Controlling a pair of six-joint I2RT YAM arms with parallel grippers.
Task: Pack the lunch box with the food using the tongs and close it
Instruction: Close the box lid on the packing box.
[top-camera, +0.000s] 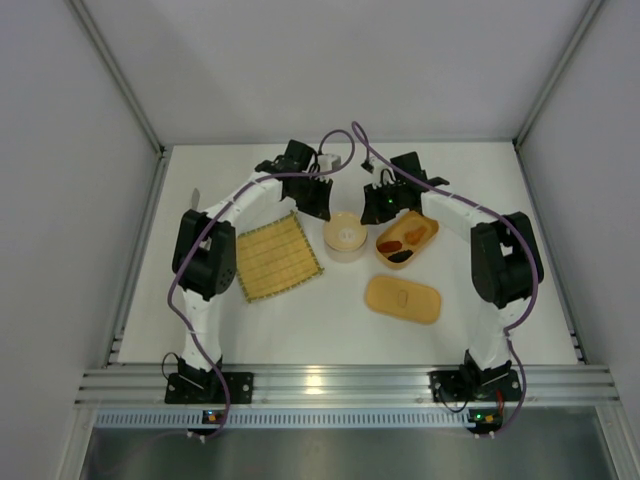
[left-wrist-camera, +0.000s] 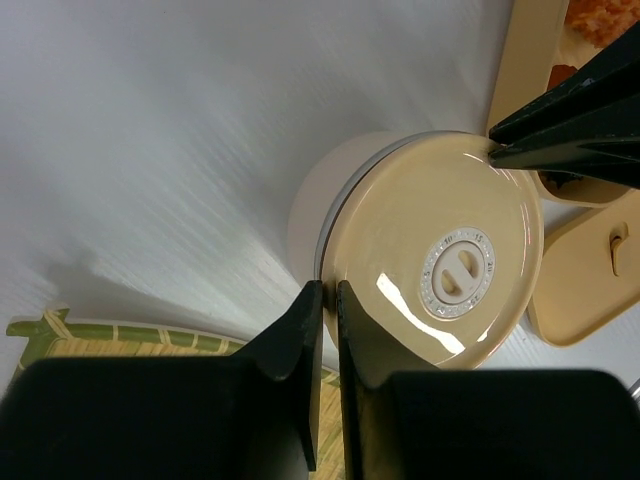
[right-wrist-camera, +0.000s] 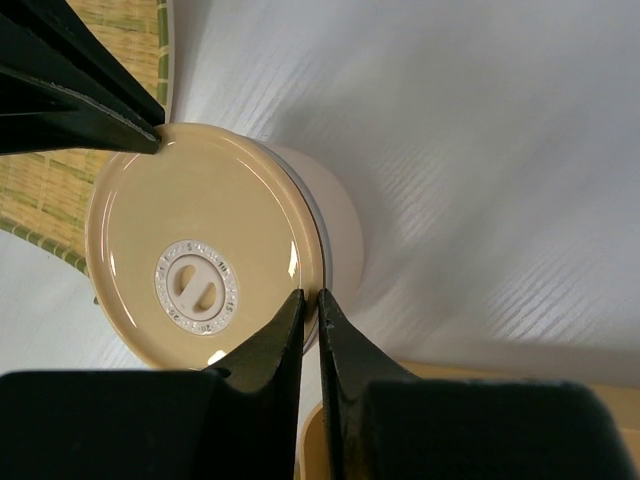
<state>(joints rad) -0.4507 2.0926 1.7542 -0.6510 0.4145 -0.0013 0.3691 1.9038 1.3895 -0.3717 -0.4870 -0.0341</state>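
Two grippers: left gripper (left-wrist-camera: 328, 290) and right gripper (right-wrist-camera: 310, 297) are both clenched, their thin black fingers pinching opposite edges of the round lid (left-wrist-camera: 440, 260).
round lid: glossy tan plastic disc with a white centre valve, on a pale cylindrical pot (left-wrist-camera: 310, 200); it looks slippery, so a rim pinch may slide.
lunch box (top-camera: 433, 232): open on the bench (top-camera: 300, 330), just right of the pot, with food (top-camera: 400, 245) inside.
box lid (top-camera: 403, 298): flat oblong, lying near of the lunch box.
handling: probably light, stiff and smooth; best taken across the short width.
mat (top-camera: 277, 256): woven bamboo, left of the pot.
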